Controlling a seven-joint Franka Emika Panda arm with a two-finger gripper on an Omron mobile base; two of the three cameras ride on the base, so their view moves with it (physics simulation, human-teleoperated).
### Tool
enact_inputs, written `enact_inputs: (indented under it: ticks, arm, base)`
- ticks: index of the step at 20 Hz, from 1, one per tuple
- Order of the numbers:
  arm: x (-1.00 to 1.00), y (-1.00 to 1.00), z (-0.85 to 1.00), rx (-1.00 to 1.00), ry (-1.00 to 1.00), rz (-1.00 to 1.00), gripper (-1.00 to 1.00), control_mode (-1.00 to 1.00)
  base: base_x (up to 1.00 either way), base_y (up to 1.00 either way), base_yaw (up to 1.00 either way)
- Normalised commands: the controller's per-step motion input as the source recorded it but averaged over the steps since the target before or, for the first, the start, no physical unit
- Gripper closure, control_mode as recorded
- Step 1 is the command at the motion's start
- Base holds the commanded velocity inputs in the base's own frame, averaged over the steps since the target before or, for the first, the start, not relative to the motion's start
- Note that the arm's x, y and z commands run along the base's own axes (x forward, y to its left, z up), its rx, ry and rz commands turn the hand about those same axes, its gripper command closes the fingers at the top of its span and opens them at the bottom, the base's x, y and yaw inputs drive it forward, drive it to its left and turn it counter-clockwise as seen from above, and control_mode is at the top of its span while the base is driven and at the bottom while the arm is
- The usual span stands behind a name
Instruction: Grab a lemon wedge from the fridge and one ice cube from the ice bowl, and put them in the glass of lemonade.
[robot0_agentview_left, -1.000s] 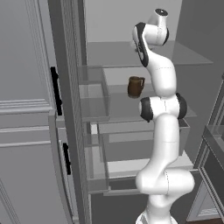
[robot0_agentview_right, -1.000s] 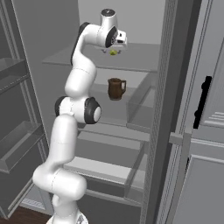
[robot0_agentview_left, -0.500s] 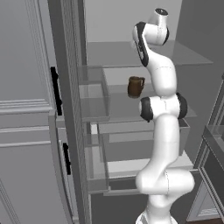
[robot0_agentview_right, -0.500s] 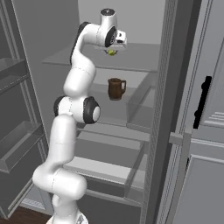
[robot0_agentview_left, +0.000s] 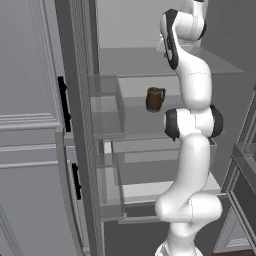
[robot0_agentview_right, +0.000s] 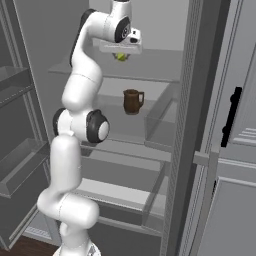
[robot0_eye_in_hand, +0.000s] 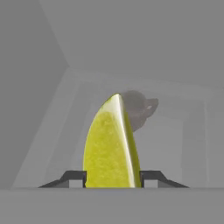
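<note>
inside the open fridge (robot0_agentview_right: 210, 125), above its top shelf (robot0_agentview_right: 150, 75), the gripper (robot0_eye_in_hand: 113, 177) is closed on the lemon wedge (robot0_eye_in_hand: 112, 144), a finger pressed to each side. a brown mug (robot0_agentview_right: 132, 101) stands 1 shelf lower.

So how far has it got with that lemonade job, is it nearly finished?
Not nearly. The fridge stands open, so that step looks done. The gripper is shut on the lemon wedge, up near the top shelf above a brown mug. Left to do: drop the wedge into the lemonade, then fetch an ice cube and add it too.
</note>
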Motion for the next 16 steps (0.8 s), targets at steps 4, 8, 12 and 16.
enact_inputs:
  ticks: [4,8,12,16]
  arm:
    - [-1.0,0.11,-0.26,0.0,0.0,0.03,1.0,-1.0]
    - [-1.0,0.14,-0.16,0.0,-0.01,0.03,1.0,-1.0]
    - [-1.0,0.14,-0.26,0.0,-0.1,0.02,1.0,-1.0]
    - [-1.0,0.12,-0.05,0.0,-0.13,0.01,1.0,-1.0]
  base:
    - [0.0,0.0,0.0]
    - [0.0,0.0,0.0]
    - [0.0,0.0,0.0]
    - [0.0,0.0,0.0]
